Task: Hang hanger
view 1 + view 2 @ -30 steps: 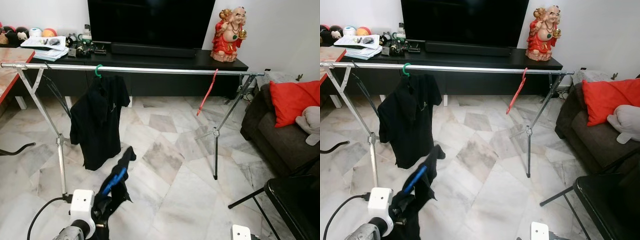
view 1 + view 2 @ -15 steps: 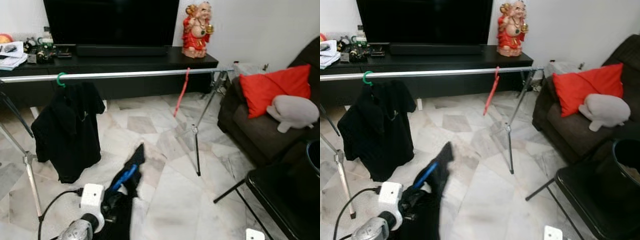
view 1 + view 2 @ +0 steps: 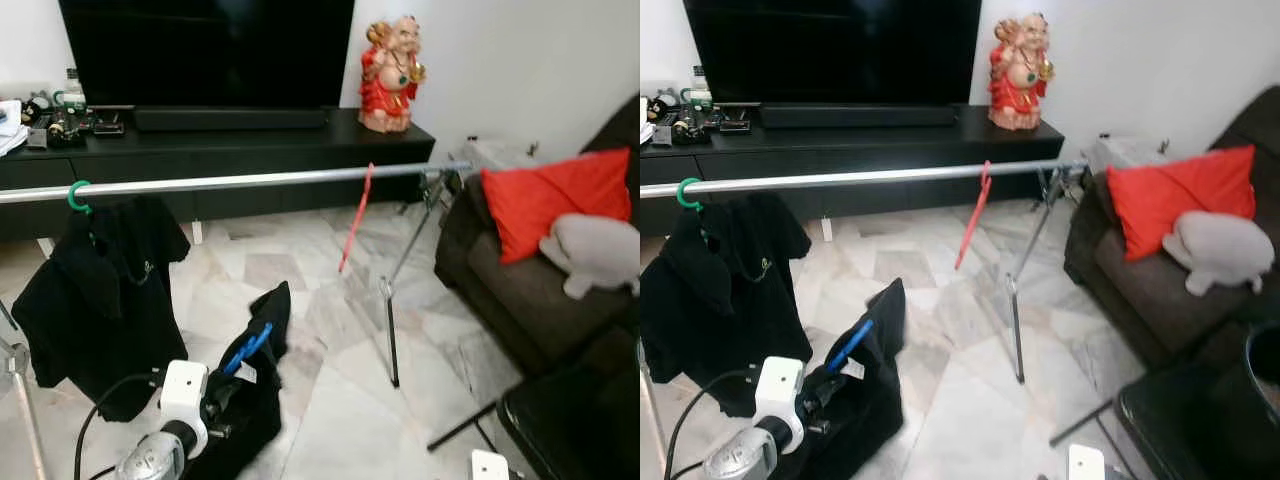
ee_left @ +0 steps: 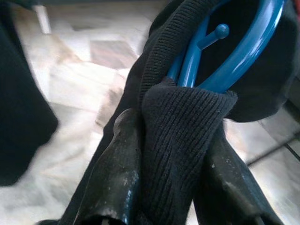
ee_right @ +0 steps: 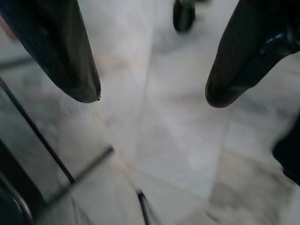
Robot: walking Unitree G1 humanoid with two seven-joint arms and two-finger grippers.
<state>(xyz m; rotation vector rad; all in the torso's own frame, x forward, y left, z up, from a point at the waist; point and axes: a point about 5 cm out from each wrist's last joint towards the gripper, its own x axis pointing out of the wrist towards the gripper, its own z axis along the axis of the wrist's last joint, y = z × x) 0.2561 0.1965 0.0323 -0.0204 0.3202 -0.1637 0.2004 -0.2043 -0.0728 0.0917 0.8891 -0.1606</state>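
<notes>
The left gripper [image 4: 173,154] is clamped on a dark garment [image 3: 255,390] threaded on a blue hanger [image 3: 247,349], held low in front of the robot. The rail [image 3: 250,181] lies above and ahead of that gripper, its long axis running crosswise from the robot's left to its right. The hanger's hook must rise and go forward to catch it, and the left arm is the nearer one. A free stretch of rail lies between a black shirt [image 3: 95,290] on a green hanger [image 3: 77,196] and a bare red hanger [image 3: 353,216]. The right gripper [image 5: 150,93] hangs idle, fingers apart, over the marble floor [image 3: 330,400]. Behind the rail stand a black TV console [image 3: 250,150] with a red figurine [image 3: 392,72]; a dark sofa [image 3: 500,290] with a red cushion [image 3: 560,195] sits to the right.
</notes>
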